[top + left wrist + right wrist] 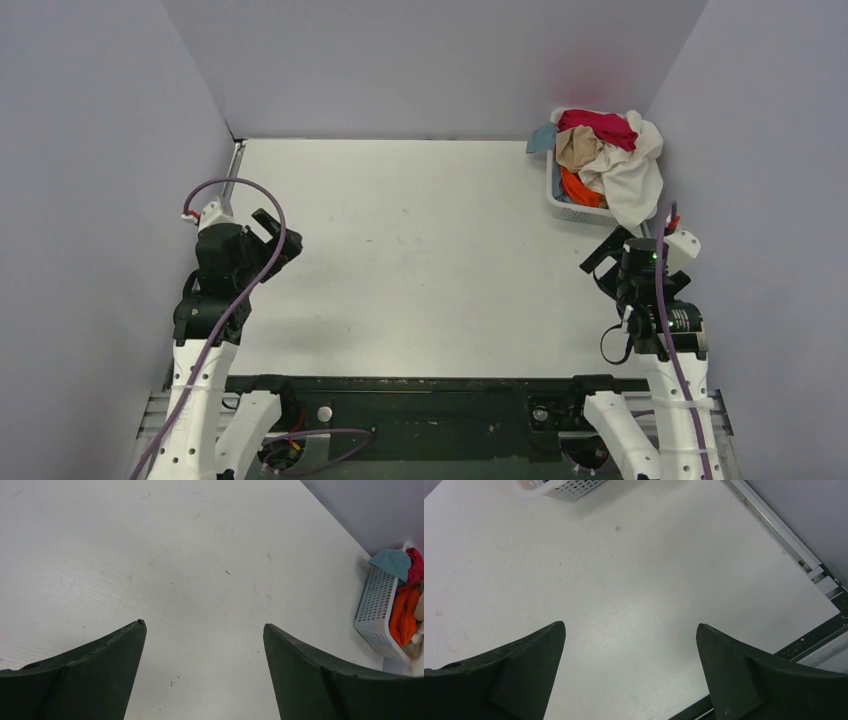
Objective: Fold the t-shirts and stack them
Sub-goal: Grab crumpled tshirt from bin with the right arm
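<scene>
The t-shirts lie heaped in a white slatted basket (565, 205) at the far right of the table: a magenta-red one (598, 127) on top, a tan one (577, 148), an orange one (577, 187), a pale blue one (543, 137), and a large cream-white one (632, 175) hanging over the basket's near rim. The left wrist view shows the basket (376, 607) with the blue (392, 562) and orange (405, 617) shirts. My left gripper (277, 236) is open and empty at the table's left. My right gripper (603, 265) is open and empty just in front of the basket.
The white table (420, 250) spans the middle. Grey walls close in the left, back and right. A metal rail (231, 178) runs along the far left edge. The right wrist view shows the basket's corner (569, 487) and the table's edge rail (784, 535).
</scene>
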You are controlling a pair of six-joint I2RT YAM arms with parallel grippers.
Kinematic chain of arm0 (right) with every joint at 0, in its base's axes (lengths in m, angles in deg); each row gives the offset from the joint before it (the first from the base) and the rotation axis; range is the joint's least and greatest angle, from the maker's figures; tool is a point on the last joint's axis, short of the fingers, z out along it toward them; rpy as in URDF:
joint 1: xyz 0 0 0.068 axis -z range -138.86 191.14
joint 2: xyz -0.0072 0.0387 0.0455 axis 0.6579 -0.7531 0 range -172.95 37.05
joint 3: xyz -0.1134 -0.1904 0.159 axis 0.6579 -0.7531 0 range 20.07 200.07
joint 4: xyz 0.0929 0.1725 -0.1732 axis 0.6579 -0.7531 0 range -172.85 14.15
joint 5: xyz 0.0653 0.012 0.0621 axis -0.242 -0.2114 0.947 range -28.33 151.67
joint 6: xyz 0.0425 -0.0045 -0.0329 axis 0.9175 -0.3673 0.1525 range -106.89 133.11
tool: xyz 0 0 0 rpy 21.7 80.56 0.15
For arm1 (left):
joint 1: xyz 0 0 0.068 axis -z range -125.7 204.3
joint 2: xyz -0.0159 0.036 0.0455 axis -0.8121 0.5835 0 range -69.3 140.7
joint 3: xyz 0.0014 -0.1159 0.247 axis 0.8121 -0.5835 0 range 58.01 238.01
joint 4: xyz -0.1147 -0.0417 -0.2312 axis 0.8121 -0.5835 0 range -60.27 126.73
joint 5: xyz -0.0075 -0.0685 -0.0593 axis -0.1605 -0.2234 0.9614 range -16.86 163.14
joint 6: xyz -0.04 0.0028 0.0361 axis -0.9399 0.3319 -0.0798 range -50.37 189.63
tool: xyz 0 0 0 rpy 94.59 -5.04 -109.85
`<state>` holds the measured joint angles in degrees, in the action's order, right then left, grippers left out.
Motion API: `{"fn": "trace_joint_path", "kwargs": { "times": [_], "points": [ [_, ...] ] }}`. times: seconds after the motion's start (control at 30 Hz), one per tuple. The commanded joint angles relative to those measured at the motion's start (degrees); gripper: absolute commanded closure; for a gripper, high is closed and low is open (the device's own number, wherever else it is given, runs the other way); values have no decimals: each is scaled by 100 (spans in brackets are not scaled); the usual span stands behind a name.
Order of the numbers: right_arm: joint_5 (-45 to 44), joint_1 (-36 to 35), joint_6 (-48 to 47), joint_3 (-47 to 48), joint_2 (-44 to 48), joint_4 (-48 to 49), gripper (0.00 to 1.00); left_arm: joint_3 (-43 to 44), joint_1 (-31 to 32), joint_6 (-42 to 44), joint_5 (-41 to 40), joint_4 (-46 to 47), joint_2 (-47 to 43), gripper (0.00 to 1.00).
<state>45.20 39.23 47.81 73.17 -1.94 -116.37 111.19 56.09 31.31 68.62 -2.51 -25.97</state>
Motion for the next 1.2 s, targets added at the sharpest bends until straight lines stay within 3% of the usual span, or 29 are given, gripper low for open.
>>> {"fn": "trace_joint_path", "kwargs": {
  "times": [0.0,0.17,0.33,0.7,0.9,1.17],
  "points": [
    [-165,-11,-387,549,-473,222,0,-88,-52,-110,305,482,-39,2],
    [-578,18,-533,1246,-1381,413,0,-28,-148,-309,217,737,108,2],
    [-1040,170,-652,2438,-2923,574,0,-206,-147,-611,-177,1362,137,2],
    [-539,761,-1247,5613,-6227,736,11,-715,-151,-425,-172,2402,157,2],
    [-254,1179,-1043,5746,-6950,768,17,-929,-148,-382,-82,2732,88,2],
    [1127,1651,-984,5832,-7681,1292,29,-1026,-151,-362,37,2943,263,2]
  ]
}}
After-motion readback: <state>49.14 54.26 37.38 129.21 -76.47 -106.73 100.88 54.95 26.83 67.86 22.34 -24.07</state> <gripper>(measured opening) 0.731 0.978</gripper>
